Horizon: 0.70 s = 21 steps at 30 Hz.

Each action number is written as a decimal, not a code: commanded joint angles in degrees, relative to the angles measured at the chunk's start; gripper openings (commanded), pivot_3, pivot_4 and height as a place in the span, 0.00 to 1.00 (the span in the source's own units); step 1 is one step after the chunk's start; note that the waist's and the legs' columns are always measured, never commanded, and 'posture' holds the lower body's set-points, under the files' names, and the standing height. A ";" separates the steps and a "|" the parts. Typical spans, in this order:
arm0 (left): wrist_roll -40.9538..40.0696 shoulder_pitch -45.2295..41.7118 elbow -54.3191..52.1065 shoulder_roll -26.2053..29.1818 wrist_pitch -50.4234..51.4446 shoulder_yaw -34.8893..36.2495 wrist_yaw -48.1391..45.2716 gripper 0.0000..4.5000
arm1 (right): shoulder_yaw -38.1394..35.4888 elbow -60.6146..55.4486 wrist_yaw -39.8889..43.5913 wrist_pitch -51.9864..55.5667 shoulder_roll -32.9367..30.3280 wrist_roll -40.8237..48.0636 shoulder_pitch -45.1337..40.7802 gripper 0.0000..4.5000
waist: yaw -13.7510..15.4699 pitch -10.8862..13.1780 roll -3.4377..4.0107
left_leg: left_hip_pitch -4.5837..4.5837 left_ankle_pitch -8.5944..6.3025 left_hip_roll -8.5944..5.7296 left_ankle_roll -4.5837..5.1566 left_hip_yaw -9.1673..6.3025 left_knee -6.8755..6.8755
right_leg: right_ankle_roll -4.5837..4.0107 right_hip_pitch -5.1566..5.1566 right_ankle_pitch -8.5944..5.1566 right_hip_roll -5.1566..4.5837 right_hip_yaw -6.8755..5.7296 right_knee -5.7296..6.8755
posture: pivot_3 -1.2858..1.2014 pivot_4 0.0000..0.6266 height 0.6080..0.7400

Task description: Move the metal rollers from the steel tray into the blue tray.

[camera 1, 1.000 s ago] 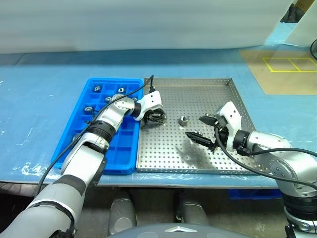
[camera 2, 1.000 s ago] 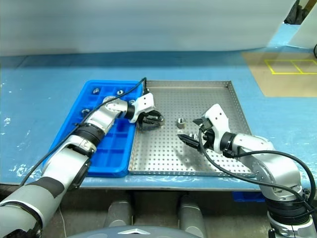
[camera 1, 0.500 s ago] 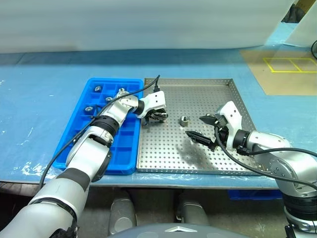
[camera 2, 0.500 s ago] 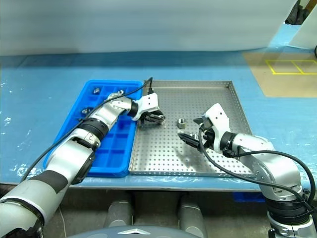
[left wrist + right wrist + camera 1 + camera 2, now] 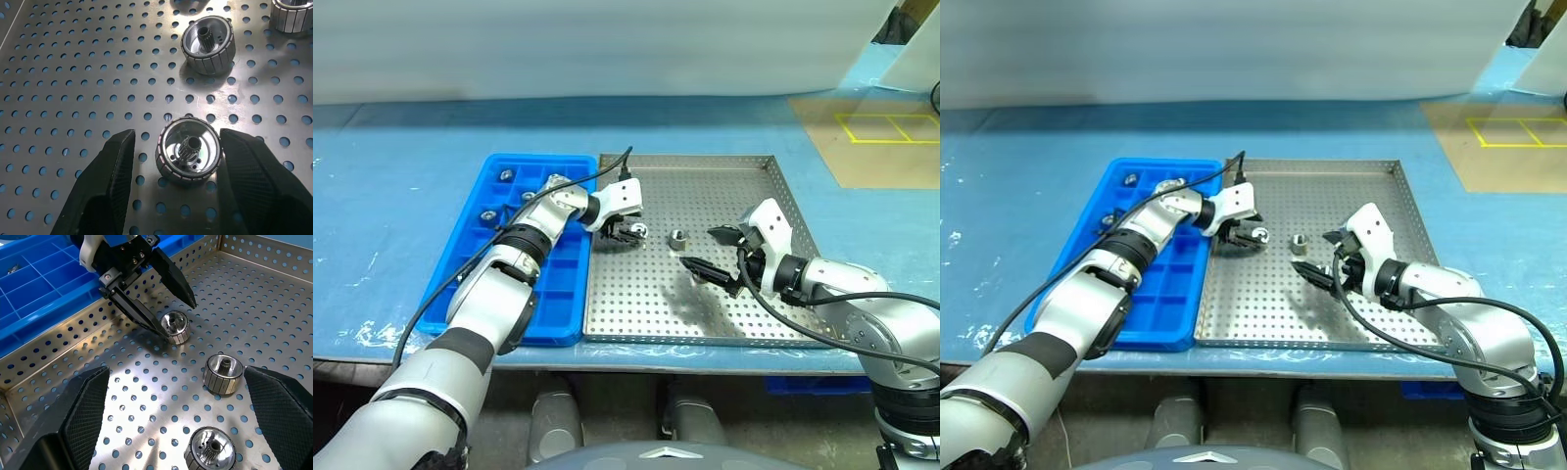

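Steel tray floor mostly bare, raised rim all round. Left gripper open, fingers straddling metal roller; right gripper wide open nearby.

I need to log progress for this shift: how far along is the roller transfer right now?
Partly done. Several metal rollers already sit in compartments of the blue tray. In hand: the left gripper straddles one roller on the steel tray, fingers apart and not yet closed on it. Left: that roller and two more on the steel tray, near the open, empty right gripper.
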 commanded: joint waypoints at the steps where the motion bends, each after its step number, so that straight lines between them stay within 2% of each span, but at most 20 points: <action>1: 0.95 -1.43 0.08 -0.28 -0.20 -0.69 -1.19 0.64 | -0.62 -2.45 -0.25 -1.52 0.00 0.65 -0.05 1.00 | 0.00 0.00 0.00 | 0.00 0.00 0.00 0.00 0.00 0.00 | 0.00 0.00 0.00 0.00 0.00 0.00 | 0.40 0.24 1.00; 5: 1.72 -1.93 1.03 -0.97 0.32 -0.76 -1.45 0.36 | -0.55 -2.17 -0.62 -2.11 0.19 0.44 -0.45 1.00 | -0.01 0.00 0.00 | 0.00 -0.01 0.00 0.01 0.00 0.00 | 0.00 0.00 0.00 0.00 0.00 -0.01 | 0.40 0.24 1.00; 14: 1.67 -2.11 1.06 -1.05 0.40 0.26 -1.21 0.36 | -0.31 -1.75 -1.21 -3.11 0.31 0.37 -0.60 1.00 | -0.01 0.00 0.00 | 0.01 -0.01 0.00 0.02 0.01 0.00 | 0.00 0.01 0.00 0.00 0.00 -0.01 | 0.40 0.24 1.00; 21: -1.07 -1.06 -4.35 0.14 3.65 2.48 -3.70 0.36 | 0.88 -0.34 0.01 -3.94 0.28 0.67 -1.62 1.00 | 0.06 0.01 0.00 | 0.00 -0.01 0.01 0.02 0.01 -0.02 | 0.00 0.01 0.00 -0.07 -0.01 -0.02 | 0.42 0.24 1.00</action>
